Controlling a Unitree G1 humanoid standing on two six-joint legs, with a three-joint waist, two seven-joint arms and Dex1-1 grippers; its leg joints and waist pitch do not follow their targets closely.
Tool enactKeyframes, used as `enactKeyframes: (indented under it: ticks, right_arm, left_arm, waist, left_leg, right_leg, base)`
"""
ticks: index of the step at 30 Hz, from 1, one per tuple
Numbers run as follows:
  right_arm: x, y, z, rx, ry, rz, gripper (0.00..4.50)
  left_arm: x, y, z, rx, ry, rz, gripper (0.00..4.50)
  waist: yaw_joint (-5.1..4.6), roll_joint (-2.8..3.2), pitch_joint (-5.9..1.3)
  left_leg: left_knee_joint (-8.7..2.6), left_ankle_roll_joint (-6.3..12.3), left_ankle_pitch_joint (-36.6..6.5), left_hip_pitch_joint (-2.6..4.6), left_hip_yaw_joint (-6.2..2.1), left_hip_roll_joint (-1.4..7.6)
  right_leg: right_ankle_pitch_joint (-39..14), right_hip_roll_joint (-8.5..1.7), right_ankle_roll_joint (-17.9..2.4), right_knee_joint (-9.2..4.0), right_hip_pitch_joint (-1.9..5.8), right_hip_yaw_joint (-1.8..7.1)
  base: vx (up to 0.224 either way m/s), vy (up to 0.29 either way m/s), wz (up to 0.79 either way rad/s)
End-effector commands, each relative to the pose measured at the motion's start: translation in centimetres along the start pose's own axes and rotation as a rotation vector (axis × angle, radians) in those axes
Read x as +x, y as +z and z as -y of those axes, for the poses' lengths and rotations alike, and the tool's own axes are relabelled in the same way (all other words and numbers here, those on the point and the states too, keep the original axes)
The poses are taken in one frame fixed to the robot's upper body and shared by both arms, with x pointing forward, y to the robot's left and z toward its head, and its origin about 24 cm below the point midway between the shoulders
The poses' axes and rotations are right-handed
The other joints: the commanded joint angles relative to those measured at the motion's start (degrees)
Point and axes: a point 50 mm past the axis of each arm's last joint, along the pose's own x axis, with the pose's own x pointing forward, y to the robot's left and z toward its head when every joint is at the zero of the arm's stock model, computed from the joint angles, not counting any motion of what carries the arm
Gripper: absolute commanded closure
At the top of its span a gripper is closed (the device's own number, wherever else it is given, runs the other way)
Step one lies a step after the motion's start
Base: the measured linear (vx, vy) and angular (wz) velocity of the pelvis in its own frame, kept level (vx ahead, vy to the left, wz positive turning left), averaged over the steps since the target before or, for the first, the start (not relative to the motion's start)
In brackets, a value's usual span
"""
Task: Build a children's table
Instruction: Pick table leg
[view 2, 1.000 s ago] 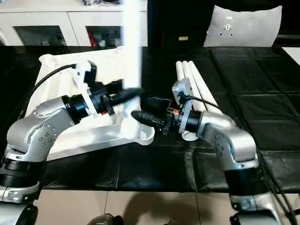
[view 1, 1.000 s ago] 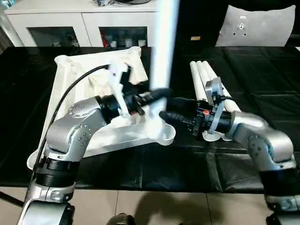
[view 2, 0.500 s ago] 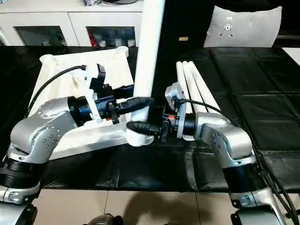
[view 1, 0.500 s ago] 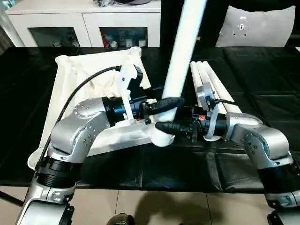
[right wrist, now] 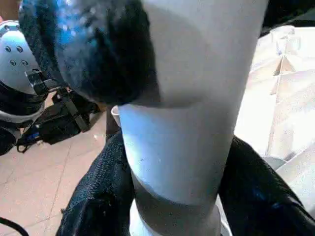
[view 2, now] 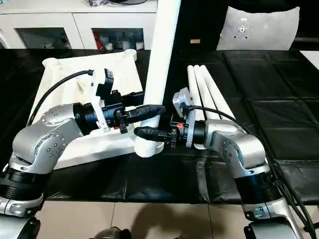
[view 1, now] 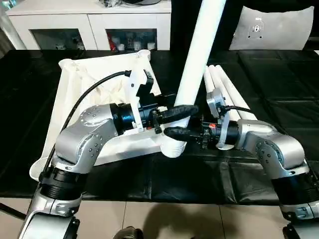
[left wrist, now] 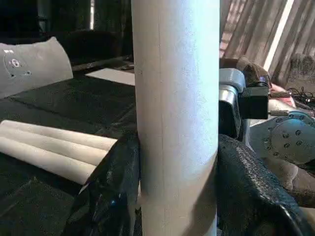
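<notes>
I have the upright leg [view 1: 197, 59] held over the near right corner socket [view 1: 172, 148] of the tabletop [view 1: 84, 84], which lies underside up on the left of the black table [view 1: 279, 99]. My left gripper [view 1: 180, 110] is clamped on the leg low down. My right gripper [view 1: 175, 133] sits just below it, fingers [right wrist: 98, 196] flanking the leg, seemingly pressing it. Three spare legs [view 1: 222, 82] lie right.

leg [view 1: 197, 64] held upright over tabletop [view 1: 84, 89] corner, spare legs [view 1: 227, 92] right
</notes>
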Motion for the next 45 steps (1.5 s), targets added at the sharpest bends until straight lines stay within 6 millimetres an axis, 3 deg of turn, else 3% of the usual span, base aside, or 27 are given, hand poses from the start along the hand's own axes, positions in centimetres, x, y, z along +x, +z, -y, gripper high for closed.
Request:
enactKeyframes:
  ticks: [1, 6, 11, 12, 23, 28, 36, 37, 40, 45]
  right_arm:
    - [0.41, -0.53, -0.32, 0.017, 0.031, -0.036, 1.86]
    - [0.44, -0.54, -0.27, 0.011, 0.022, -0.035, 1.54]
    - [0.52, -0.51, -0.27, 0.024, 0.026, -0.023, 1.54]
    - [0.53, -0.5, -0.28, 0.025, 0.027, -0.023, 1.82]
    - [0.53, -0.81, -0.19, 0.025, 0.021, -0.028, 2.56]
    - [0.57, -0.88, -0.17, 0.027, 0.018, -0.023, 2.58]
    - [0.71, -1.1, -0.26, 0.026, 0.014, -0.02, 2.58]
    - [0.72, -1.12, -0.29, 0.025, 0.012, -0.02, 2.58]
    - [0.71, -1.14, -0.31, 0.023, 0.008, -0.018, 2.58]
    - [0.64, -1.15, -0.39, 0.014, 0.008, -0.019, 2.58]
  left_arm:
    - [0.25, 0.97, 0.25, 0.044, -0.013, 0.029, 2.6]
    - [0.25, 0.85, 0.22, 0.043, -0.012, 0.024, 2.6]
    - [0.21, 0.86, 0.32, 0.042, -0.016, 0.023, 2.6]
    - [0.19, 0.85, 0.33, 0.042, -0.016, 0.023, 2.6]
    - [0.13, 0.82, 0.23, 0.045, -0.016, 0.017, 2.61]
    - [0.29, 0.88, 0.16, 0.05, -0.011, 0.023, 2.61]
    - [0.36, 0.92, 0.22, 0.046, 0.002, 0.038, 2.61]
    - [0.34, 0.9, 0.24, 0.045, 0.004, 0.039, 2.61]
    - [0.34, 0.86, 0.28, 0.043, 0.004, 0.038, 2.61]
    - [0.36, 0.84, 0.34, 0.046, 0.005, 0.036, 2.61]
  waist:
    - [0.12, -0.94, -4.35]
    - [0.11, -0.98, -4.33]
    - [0.1, -1.01, -4.32]
    - [0.13, -0.98, -4.32]
    - [0.17, -0.8, -4.49]
    - [0.15, -1.14, -4.61]
    - [0.18, -1.16, -4.66]
    - [0.25, -0.67, -4.69]
    - [0.17, -0.97, -4.6]
    - [0.17, -0.91, -4.57]
  left_leg:
    - [-3.22, 4.44, -3.7, 1.86, -0.98, 3.26]
    - [-3.23, 4.58, -3.8, 1.85, -0.99, 3.29]
    - [-3.23, 4.46, -3.9, 1.88, -0.97, 3.28]
    - [-3.23, 4.47, -3.8, 1.87, -0.99, 3.29]
    - [-3.17, 4.39, -3.6, 1.87, -1.03, 3.28]
    - [-3.13, 4.53, -3.3, 1.89, -0.96, 3.31]
    - [-3.0, 4.92, -2.9, 1.8, -0.92, 3.25]
    - [-2.98, 4.78, -3.1, 1.82, -1.0, 3.25]
    - [-3.05, 4.14, -4.2, 1.84, -0.94, 3.26]
    - [-3.09, 3.21, -5.7, 1.9, -0.96, 3.28]
  right_leg:
    - [2.4, -3.78, -16.2, -3.51, 2.35, 1.39]
    - [2.5, -3.81, -16.3, -3.49, 2.36, 1.38]
    - [2.2, -3.8, -16.3, -3.52, 2.34, 1.4]
    - [2.3, -3.83, -16.3, -3.52, 2.35, 1.4]
    - [2.9, -3.82, -16.3, -3.38, 2.41, 1.35]
    - [3.0, -3.82, -16.4, -3.36, 2.43, 1.35]
    - [3.1, -3.8, -16.3, -3.3, 2.42, 1.36]
    - [2.6, -3.85, -16.3, -3.24, 2.42, 1.33]
    - [1.5, -3.8, -16.2, -3.46, 2.39, 1.4]
    - [-0.8, -3.82, -15.8, -3.61, 2.31, 1.44]
  base:
    - [0.0, 0.0, 0.0]
    - [0.0, 0.0, 0.0]
    - [0.0, 0.0, 0.0]
    - [0.0, 0.0, 0.0]
    - [0.0, 0.0, 0.0]
    - [0.0, 0.0, 0.0]
    - [0.0, 0.0, 0.0]
    - [0.0, 0.0, 0.0]
    - [0.0, 0.0, 0.0]
    - [0.0, 0.0, 0.0]
